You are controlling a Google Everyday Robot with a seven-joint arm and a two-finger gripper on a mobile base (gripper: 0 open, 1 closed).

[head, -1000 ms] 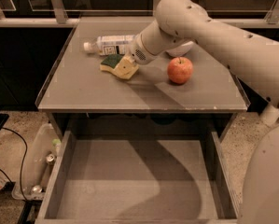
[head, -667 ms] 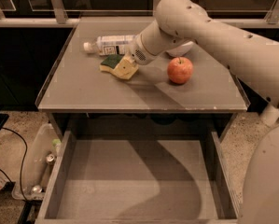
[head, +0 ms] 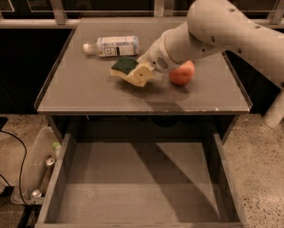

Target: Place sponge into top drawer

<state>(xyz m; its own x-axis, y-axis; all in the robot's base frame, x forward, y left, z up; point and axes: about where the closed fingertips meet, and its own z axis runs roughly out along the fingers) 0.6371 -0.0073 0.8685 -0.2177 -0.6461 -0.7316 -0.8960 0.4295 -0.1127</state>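
The small wavy-edged kitchen sponge (head: 124, 65), pale yellow foam under a dark green scouring layer, is held just above the flat grey top of the cabinet (head: 80, 91), a little left of its middle and towards the back. The robot's cream-coloured gripper (head: 142, 73) is right against the sponge's right-hand end, touching it. The gripper is pinching the sponge. The thick white arm (head: 217, 27) comes in from the right edge of the view and slopes down over the cabinet top to the gripper.

Just behind the sponge, a clear plastic bottle (head: 114, 45) with a white cap and a pale label lies on its side, close to the sponge but apart from it. To the right of the gripper, a red-orange apple (head: 182, 73) sits on the cabinet top, partly hidden under the arm's wrist.

Below the front edge of the cabinet top, the wide shallow grey top drawer (head: 141, 189) stands pulled out, with its flat bottom and low side walls in view and the arm's shadow across it. The sponge is well apart from it, up over the surface above. On the speckled floor (head: 265, 165) to the left of the drawer stands a pale plastic bin (head: 34, 167) with cans in it.

The sponge is held green side up, its yellow foam showing along the near edge.
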